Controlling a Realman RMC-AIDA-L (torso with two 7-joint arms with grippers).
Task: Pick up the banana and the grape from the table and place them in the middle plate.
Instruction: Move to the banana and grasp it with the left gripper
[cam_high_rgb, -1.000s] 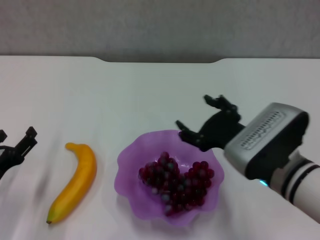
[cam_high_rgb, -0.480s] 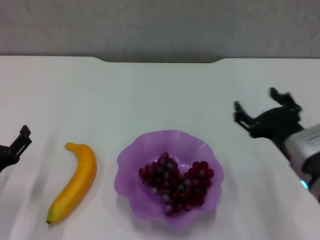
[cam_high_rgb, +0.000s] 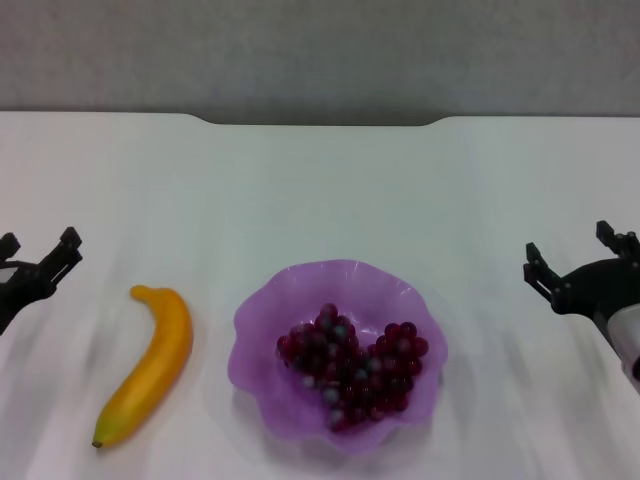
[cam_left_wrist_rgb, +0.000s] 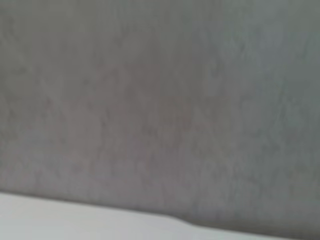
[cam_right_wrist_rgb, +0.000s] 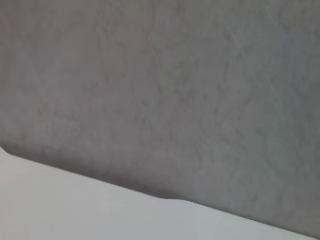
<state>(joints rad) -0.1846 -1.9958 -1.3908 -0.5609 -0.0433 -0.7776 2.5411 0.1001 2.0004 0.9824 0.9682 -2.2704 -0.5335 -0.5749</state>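
The grape (cam_high_rgb: 352, 372) lies in the middle plate (cam_high_rgb: 262, 315), near the table's (cam_high_rgb: 320, 190) front edge. The banana (cam_high_rgb: 150, 365) rests on the table just left of the plate, apart from it. My right gripper (cam_high_rgb: 575, 263) hangs spread and empty by the right edge; my left gripper (cam_high_rgb: 38, 257), also spread, sits by the left edge

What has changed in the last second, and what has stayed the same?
The right gripper, open and empty, has drawn back from the purple plate toward the table's right edge. The left gripper shifted only slightly. The grapes in the plate and the banana beside it have not moved.
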